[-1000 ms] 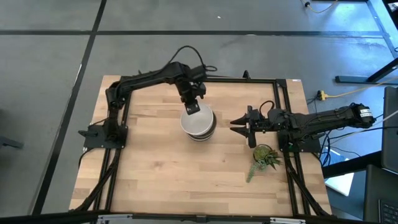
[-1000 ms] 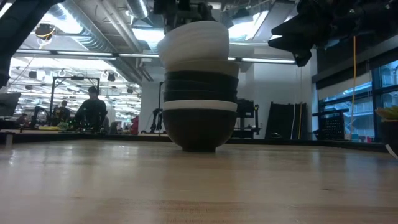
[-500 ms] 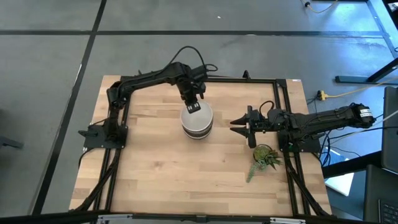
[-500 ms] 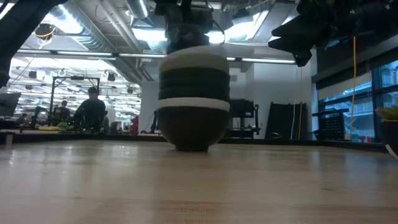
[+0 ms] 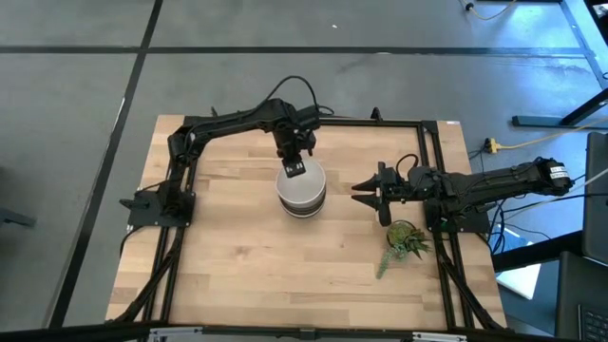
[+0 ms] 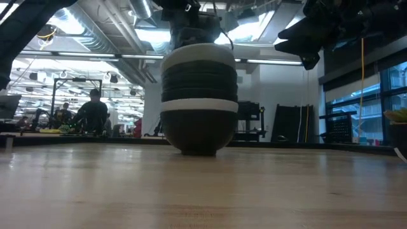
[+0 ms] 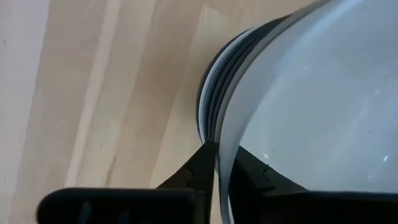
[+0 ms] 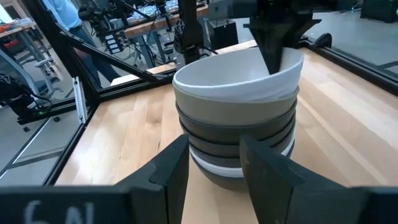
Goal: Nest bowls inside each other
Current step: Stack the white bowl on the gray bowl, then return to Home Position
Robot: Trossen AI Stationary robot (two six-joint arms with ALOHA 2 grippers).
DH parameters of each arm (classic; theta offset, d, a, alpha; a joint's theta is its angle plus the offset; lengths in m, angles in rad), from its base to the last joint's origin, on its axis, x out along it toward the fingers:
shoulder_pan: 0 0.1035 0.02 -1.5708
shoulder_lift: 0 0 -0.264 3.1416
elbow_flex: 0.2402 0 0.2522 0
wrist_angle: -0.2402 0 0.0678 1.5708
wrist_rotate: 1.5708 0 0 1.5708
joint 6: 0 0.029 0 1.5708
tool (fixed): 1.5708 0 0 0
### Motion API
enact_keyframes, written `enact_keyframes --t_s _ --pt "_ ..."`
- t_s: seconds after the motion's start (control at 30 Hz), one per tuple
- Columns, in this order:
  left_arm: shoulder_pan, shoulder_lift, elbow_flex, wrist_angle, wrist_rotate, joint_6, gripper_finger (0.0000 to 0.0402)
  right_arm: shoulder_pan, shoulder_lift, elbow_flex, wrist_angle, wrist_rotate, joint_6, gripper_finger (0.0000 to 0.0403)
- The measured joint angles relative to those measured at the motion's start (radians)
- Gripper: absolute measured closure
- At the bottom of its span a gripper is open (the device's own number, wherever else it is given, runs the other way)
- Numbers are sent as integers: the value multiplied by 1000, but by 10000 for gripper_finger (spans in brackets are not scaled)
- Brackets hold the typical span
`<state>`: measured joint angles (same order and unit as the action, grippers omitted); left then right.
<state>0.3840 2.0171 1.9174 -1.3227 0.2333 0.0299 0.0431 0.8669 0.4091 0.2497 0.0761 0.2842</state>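
Left claw (image 7: 216, 163) pinches the white bowl (image 7: 311, 106) rim atop the stack (image 7: 214, 93).

Stacks of bowls: one nested stack (image 5: 301, 193) on the wooden table (image 5: 237, 256), seen side-on in the low view (image 6: 198, 102).
White bowls: two can be told. One is the top bowl (image 8: 239, 78); the other shows as a white rim (image 6: 198, 105) low in the stack.
Dark bowls: several rims sit between the two white ones and one dark bowl forms the base (image 6: 198, 133); the exact count cannot be told.
Robot arms: two, each with one gripper, the left gripper (image 5: 294, 167) and the right gripper (image 5: 365, 191).
Plant sprigs: one (image 5: 405, 240).
People in the background: at least two (image 6: 93, 113).
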Motion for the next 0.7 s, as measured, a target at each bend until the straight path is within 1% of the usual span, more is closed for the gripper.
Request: enact_keyframes --t_s 0.2,0.3,0.5,0.57,0.7 --pt "-2 0 -1 -3 -11 9 336 0 0 0 -1 0 0 258" --pt "-1 0 -1 -3 -11 38 306 0 0 0 -1 0 -1 258" --pt "-2 -1 -1 1 0 42 244 0 0 0 -1 0 -2 258" --pt "-2 -2 9 5 9 40 235 0 0 0 -1 0 -3 258" --pt "-2 -2 78 24 14 60 234 0 0 0 -1 0 -4 258"
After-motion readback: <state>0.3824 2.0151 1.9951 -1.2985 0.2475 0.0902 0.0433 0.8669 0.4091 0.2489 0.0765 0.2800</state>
